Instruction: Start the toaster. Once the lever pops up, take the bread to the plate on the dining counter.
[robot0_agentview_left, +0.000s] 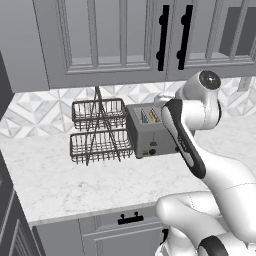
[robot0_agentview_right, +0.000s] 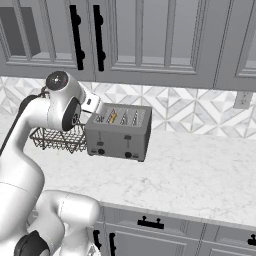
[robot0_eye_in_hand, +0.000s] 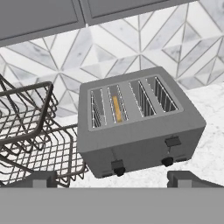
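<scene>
We're looking down along the gripper (robot0_eye_in_hand: 113, 179), jaws spread wide with nothing between them, poised just in front of the toaster (robot0_eye_in_hand: 138, 127). Beyond the fingertips (robot0_eye_in_hand: 189, 178) sits the toaster's front face, its two levers at different heights, the left one lower. Up top, the bread (robot0_eye_in_hand: 116, 109) shows as a tan edge in the second slot from the left. To the left, just beside the toaster, stands the wire basket rack (robot0_agentview_left: 98, 131) against the patterned backsplash (robot0_agentview_right: 190, 107).
</scene>
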